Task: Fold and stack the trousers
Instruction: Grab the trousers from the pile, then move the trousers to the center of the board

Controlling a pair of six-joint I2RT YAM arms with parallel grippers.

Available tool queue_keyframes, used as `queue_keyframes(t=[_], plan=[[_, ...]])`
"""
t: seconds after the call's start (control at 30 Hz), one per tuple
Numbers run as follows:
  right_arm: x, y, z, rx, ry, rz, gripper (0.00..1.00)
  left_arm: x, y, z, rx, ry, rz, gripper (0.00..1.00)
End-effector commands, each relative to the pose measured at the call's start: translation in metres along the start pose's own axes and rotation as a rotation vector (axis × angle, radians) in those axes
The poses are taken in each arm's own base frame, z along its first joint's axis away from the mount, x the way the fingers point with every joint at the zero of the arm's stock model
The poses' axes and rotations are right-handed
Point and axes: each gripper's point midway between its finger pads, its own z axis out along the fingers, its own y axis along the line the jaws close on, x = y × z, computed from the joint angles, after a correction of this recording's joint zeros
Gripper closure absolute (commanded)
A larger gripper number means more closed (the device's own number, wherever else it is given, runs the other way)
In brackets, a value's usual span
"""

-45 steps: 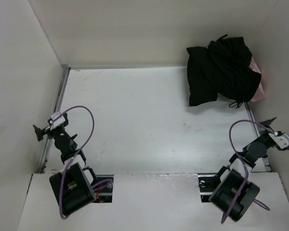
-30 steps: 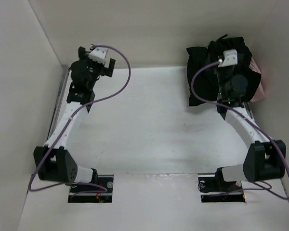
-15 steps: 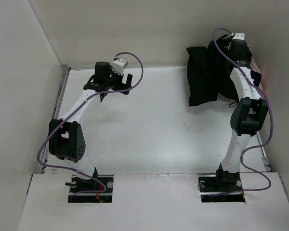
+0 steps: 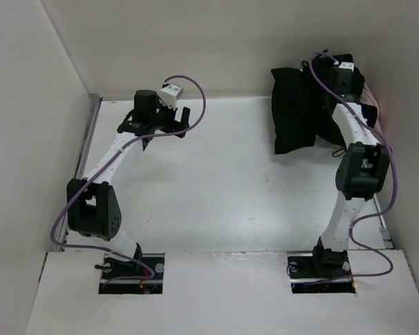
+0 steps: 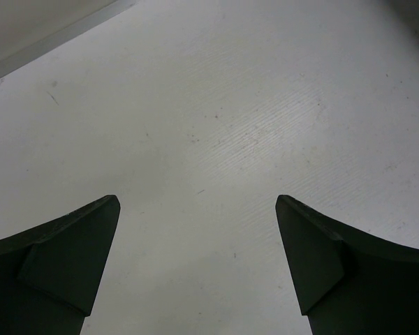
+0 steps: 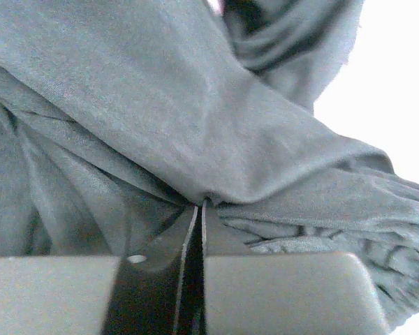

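Note:
The black trousers lie in a crumpled heap at the back right corner of the table. My right arm reaches over the heap, and my right gripper is down in its top. In the right wrist view the dark fabric fills the frame, and my right gripper is shut on a fold of it. My left gripper hovers over the bare back left of the table. In the left wrist view my left gripper is open, with only white tabletop between its fingers.
A pink cloth peeks out under the heap's right side. White walls close in the table at the left, back and right. A metal rail runs along the left edge.
Both arms have risen from their folded pose and stretched to the back of the table. The right gripper has dropped onto the heap and shut on fabric. The left gripper has barely shifted in the last half second.

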Motion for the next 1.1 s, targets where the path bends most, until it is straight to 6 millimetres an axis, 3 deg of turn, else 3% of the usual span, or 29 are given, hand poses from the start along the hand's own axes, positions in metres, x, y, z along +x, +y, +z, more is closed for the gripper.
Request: queue_keyframes(t=[0.0,0.3,0.53,0.67,0.7,0.8,0.93,1.07], plan=[[-0.08,-0.039,-0.065,0.122,-0.246,0.108,0.98,-0.024,-0.009,-0.023,0.011,-0.083,0.017,0.0],[-0.168,-0.067,-0.212,0.209,-0.625,0.161,0.99,-0.029,-0.015,-0.055,-0.014,-0.136,0.033,0.0],[-0.208,-0.065,-0.294,0.157,-0.805,0.168,0.99,-0.031,-0.019,-0.09,-0.035,-0.202,0.037,0.0],[-0.231,-0.062,-0.314,0.16,-0.859,0.153,0.99,-0.029,-0.019,-0.102,-0.047,-0.228,0.04,0.0],[-0.24,-0.058,-0.328,0.145,-0.878,0.146,0.99,-0.03,-0.02,-0.106,-0.05,-0.238,0.039,0.0],[-0.261,-0.031,-0.391,0.007,-0.995,0.177,0.99,-0.035,-0.02,-0.115,-0.057,-0.269,0.038,0.0],[-0.289,0.029,-0.51,-0.325,-1.212,0.238,0.97,-0.032,-0.011,-0.122,-0.082,-0.287,0.01,0.0],[-0.299,0.075,-0.621,-0.601,-1.397,0.291,0.95,-0.022,0.008,-0.127,-0.13,-0.282,-0.032,0.0]])
